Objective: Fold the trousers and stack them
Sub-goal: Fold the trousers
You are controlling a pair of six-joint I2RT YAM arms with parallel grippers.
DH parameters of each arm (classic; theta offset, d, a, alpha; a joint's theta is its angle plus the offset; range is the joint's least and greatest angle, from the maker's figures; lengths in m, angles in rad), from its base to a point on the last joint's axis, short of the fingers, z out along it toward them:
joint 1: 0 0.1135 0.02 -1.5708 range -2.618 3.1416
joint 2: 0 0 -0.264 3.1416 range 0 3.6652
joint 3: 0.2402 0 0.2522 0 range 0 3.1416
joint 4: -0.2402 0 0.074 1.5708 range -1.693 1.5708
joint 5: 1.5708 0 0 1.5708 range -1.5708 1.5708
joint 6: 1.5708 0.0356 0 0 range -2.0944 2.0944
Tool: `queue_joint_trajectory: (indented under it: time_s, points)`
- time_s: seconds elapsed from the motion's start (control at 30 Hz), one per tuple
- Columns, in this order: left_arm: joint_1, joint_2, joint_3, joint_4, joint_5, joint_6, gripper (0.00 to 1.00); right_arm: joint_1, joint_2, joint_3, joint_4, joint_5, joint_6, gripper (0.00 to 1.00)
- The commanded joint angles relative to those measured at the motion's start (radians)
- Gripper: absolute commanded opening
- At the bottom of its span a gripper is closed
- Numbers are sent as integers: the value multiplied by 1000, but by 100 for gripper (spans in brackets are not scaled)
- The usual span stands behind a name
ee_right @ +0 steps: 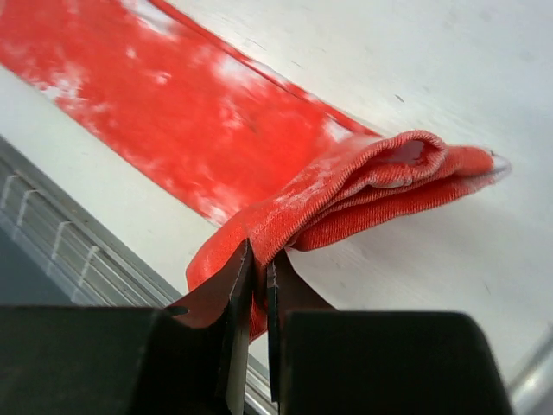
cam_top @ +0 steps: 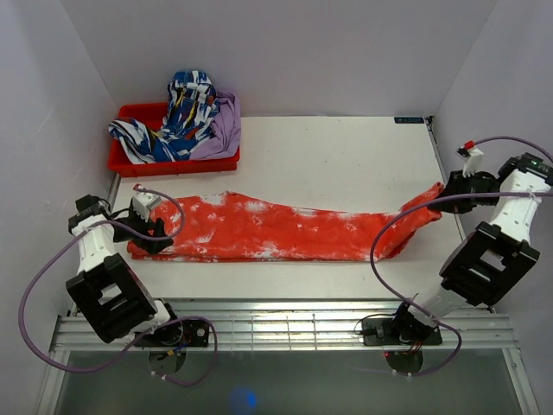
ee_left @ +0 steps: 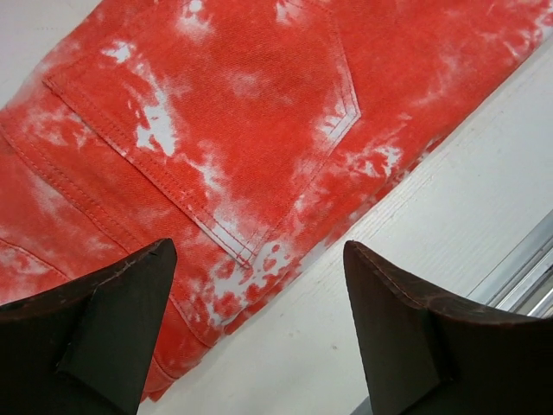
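- Waistband end of the trousers: left gripper hovers above it beside a back pocket, jaws wide apart, holding nothing.
- Mid-length: cloth lies flat, lengthwise across the table.
- Hem end: right gripper pinched tight on bunched cloth — recommend confirming both legs are caught, then carrying them left, square onto the waist.

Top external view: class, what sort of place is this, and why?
Probably a robotics test cell: a white table boxed in by plain walls, the left arm and right arm bolted at its near edge, a red bin of clothes.
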Motion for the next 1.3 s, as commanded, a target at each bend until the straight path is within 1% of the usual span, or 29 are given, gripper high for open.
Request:
queue_joint_trajectory:
  time_s: [0.0, 0.07, 0.1, 0.2, 0.23, 0.27, 0.3, 0.33, 0.37, 0.4, 0.43, 0.47, 0.5, 0.53, 0.6, 0.63, 0.67, 0.7, 0.73, 0.8, 0.9, 0.93, 1.03, 1.27]
  points:
    - [-36, 54, 35, 112, -20, -175, 88, 110, -15, -5, 4, -201, 68, 8]
    - [-48, 89, 52, 141, -48, -222, 86, 185, -16, 4, 13, -250, 125, 8]
    - [-48, 106, 56, 141, -52, -243, 85, 208, -18, 4, 42, -290, 151, 8]
    - [-50, 155, 50, 168, -83, -277, 84, 303, -41, -17, 108, -338, 257, 8]
    - [-50, 173, 47, 181, -91, -292, 84, 331, -58, -28, 174, -356, 290, 8]
    - [-50, 184, 44, 188, -109, -300, 84, 386, -65, -40, 217, -358, 371, 8]
    - [-50, 193, 41, 195, -115, -308, 84, 415, -75, -77, 270, -352, 422, 8]
    - [-50, 201, 39, 204, -121, -324, 84, 446, -88, -100, 380, -350, 471, 8]
    - [-50, 215, 39, 207, -123, -329, 84, 507, -95, -120, 431, -346, 511, 8]
    - [-50, 220, 36, 210, -121, -334, 84, 536, -96, -140, 488, -326, 595, 8]
    - [-50, 223, 35, 216, -121, -338, 84, 569, -99, -181, 545, -321, 636, 8]
    - [-50, 229, 33, 221, -123, -351, 84, 627, -96, -197, 641, -314, 672, 8]
    - [-50, 230, 32, 225, -127, -357, 84, 645, -90, -211, 685, -306, 744, 8]
    - [-50, 232, 24, 234, -133, -361, 84, 714, -76, -230, 725, -304, 777, 8]
    - [-50, 233, 13, 244, -144, -368, 84, 764, -61, -247, 833, -292, 832, 8]
    - [-48, 233, 4, 251, -153, -369, 84, 787, -44, -257, 872, -275, 887, 8]
    - [-50, 233, 0, 254, -155, -374, 84, 826, -36, -278, 953, -271, 915, 8]
    - [-50, 233, -2, 254, -158, -375, 84, 845, -29, -289, 993, -263, 942, 8]
    - [-50, 233, -2, 254, -161, -378, 84, 863, -10, -301, 1034, -252, 1010, 8]
    - [-50, 233, 0, 254, -160, -384, 84, 915, 10, -329, 1132, -238, 1056, 8]
    - [-50, 235, 3, 256, -164, -392, 84, 977, 56, -362, 1222, -223, 1134, 8]
    - [-50, 236, 0, 257, -166, -392, 84, 994, 78, -373, 1290, -211, 1156, 8]
    - [-50, 241, -7, 258, -167, -392, 84, 1073, 134, -399, 1421, -198, 1229, 8]
    - [-50, 250, -20, 268, -180, -392, 84, 1169, 253, -386, 1587, -146, 1345, 8]
